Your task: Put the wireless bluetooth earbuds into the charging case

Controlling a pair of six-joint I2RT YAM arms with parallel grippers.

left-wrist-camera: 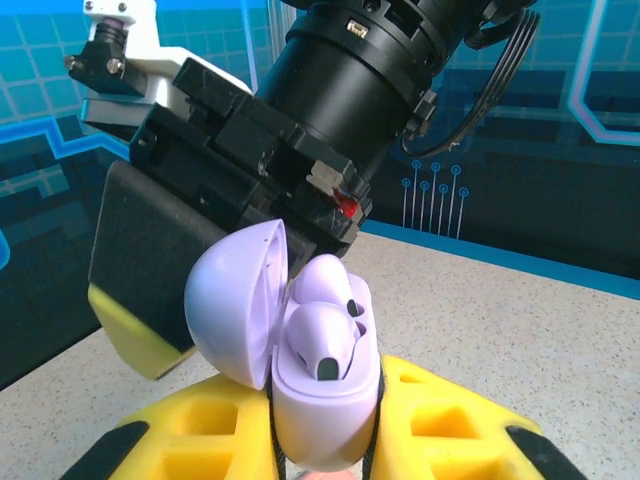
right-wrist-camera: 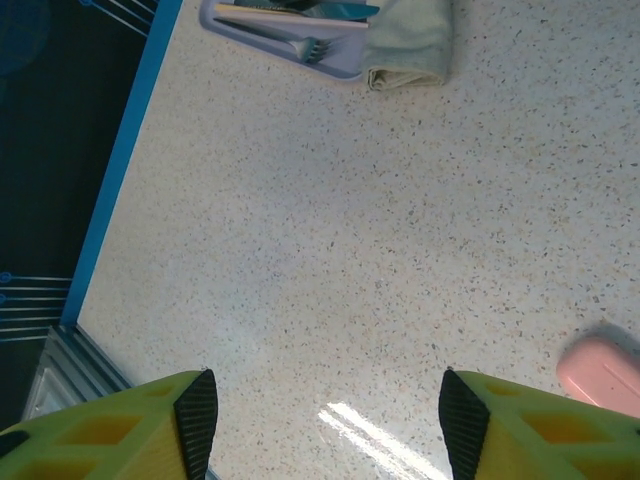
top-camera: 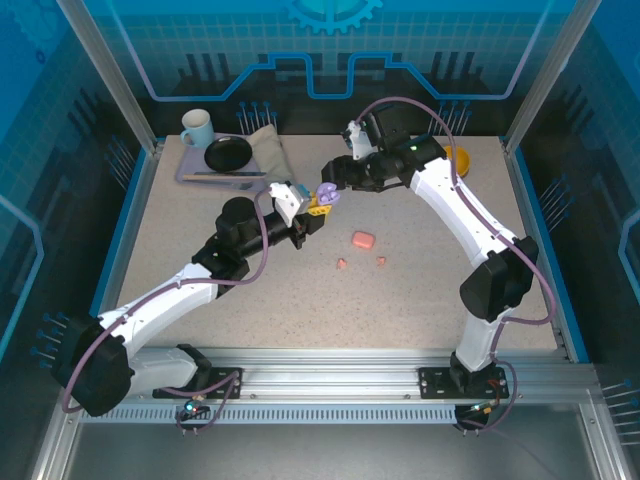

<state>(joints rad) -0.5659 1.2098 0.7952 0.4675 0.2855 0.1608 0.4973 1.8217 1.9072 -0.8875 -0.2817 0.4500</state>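
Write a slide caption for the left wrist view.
Left gripper clamps an open pale purple plastic charging case, two purple earbuds sitting inside.

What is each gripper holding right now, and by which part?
The left gripper clamps the open purple charging case by its lower body, lid free. The right gripper is open, holding nothing.

No words, numbers or brand marks are showing legibly anywhere. The blue back wall (top-camera: pixel 420 50) is displaying a gear emblem (top-camera: pixel 335 12) and circuit-style line graphics without lettering, and the purple charging case (left-wrist-camera: pixel 325 400) is bearing no readable marking.
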